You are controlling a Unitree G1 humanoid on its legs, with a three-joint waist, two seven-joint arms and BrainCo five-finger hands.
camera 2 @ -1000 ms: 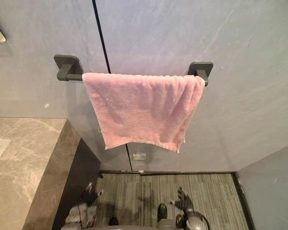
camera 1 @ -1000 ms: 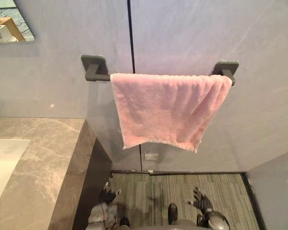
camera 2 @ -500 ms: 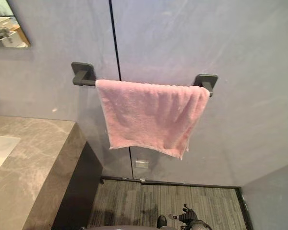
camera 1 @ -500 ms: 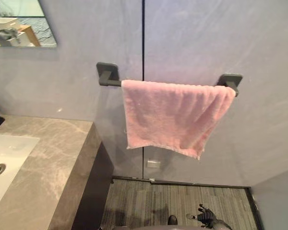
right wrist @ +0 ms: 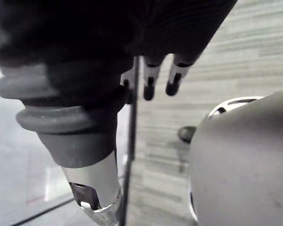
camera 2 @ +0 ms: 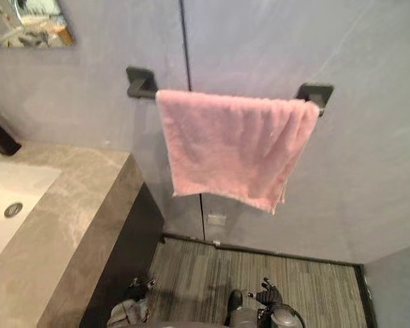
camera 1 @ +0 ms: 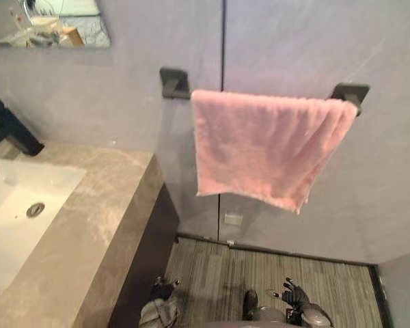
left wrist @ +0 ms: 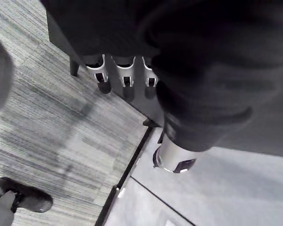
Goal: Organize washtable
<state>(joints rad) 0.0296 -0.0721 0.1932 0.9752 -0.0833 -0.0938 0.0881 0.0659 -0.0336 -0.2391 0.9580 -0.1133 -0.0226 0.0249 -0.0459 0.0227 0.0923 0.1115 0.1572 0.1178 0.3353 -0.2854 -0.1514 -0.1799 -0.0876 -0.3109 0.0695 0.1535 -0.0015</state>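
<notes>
As towel (camera 1: 270,147) drapes rail (camera 1: 175,83), left hand (camera 1: 162,291), right hand (camera 1: 294,295) dangle slack.

The pink towel (camera 1: 266,147) is fuzzy terry cloth. The counter (camera 1: 106,219) looks like smooth veined stone; the basin (camera 1: 17,212) is glossy white.

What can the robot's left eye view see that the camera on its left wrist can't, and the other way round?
Left eye view: the pink towel draped over the dark rail, the stone counter, the white sink and the black tap. Left wrist view: the left hand from close up, fingers straight and holding nothing. Both: the striped grey floor and the grey wall.
</notes>
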